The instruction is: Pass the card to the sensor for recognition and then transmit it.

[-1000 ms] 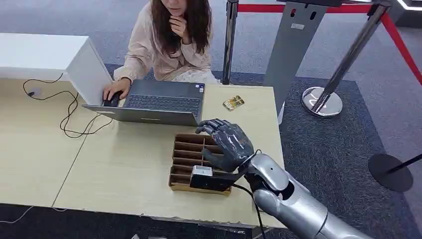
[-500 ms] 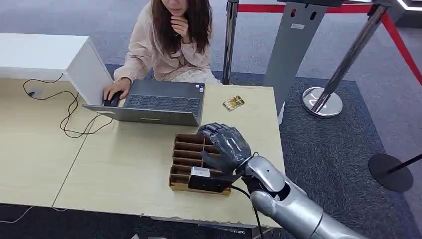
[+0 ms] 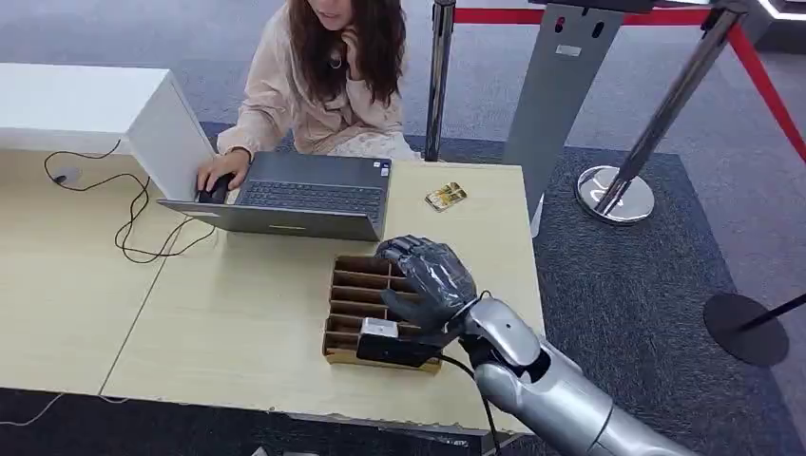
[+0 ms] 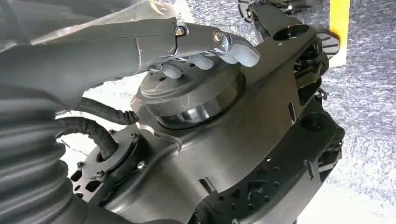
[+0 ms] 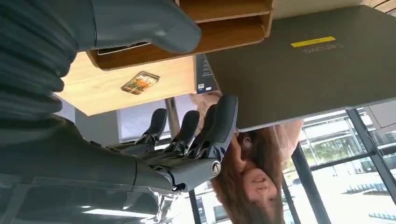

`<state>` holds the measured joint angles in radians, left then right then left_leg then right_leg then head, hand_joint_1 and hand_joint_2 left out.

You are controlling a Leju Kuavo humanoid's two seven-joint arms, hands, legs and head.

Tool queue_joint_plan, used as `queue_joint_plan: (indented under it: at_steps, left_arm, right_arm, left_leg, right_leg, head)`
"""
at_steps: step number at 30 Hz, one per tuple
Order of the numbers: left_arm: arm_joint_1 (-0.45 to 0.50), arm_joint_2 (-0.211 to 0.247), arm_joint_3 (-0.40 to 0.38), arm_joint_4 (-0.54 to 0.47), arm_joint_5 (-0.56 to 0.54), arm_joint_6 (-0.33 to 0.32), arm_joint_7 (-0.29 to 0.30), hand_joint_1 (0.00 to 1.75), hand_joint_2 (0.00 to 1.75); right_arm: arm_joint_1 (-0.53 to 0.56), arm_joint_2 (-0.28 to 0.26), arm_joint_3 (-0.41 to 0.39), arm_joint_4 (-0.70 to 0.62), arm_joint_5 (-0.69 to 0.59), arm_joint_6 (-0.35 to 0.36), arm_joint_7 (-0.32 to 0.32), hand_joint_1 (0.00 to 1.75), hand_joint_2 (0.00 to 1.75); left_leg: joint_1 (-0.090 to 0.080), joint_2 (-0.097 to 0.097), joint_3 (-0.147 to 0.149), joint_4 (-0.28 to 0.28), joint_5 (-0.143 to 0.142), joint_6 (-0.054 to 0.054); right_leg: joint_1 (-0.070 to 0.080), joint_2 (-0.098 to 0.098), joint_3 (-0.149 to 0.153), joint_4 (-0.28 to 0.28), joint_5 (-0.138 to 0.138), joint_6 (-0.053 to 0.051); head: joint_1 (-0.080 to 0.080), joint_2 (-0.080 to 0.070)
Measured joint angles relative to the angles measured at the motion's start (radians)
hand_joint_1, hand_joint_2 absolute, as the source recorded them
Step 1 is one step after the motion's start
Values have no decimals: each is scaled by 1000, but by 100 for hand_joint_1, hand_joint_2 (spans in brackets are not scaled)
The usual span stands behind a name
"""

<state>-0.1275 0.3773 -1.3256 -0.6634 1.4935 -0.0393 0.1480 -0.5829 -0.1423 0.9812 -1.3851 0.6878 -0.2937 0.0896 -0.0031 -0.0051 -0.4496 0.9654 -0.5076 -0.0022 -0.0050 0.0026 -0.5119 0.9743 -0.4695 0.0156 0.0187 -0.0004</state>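
Right hand, dark grey with a silver arm, over the brown cardboard box with slots, near the right edge of the light wooden tabletop. Fingers spread apart, nothing in them. Left hand hanging by dark body parts, fingers open, holding nothing. Small gold and orange card flat near the far right corner. Grey laptop beside it, a person sitting there.

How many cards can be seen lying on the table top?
1: a gold card lies on the table beyond the slotted wooden box, right of the laptop. Others may be hidden in the box under the right hand.
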Motion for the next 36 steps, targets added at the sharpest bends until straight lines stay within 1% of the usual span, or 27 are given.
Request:
queue_joint_plan:
  at_steps: [16, 36]
  left_arm:
    - [0, 0, 0, 3, -3, -4, -2, 0, 175]
    - [0, 0, 0, 6, 0, -2, -2, 0, 175]
  right_arm:
    - [-29, 26, 1, 37, 1, 2, 3, 82, 175]
    - [-34, 28, 2, 58, 1, 16, 23, 80, 175]
  left_leg:
    - [0, 0, 0, 0, 0, 0]
    - [0, 0, 0, 0, 0, 0]
  right_leg:
    - [0, 0, 0, 0, 0, 0]
    - [0, 0, 0, 0, 0, 0]
  head:
    - [0, 0]
    - [0, 0]
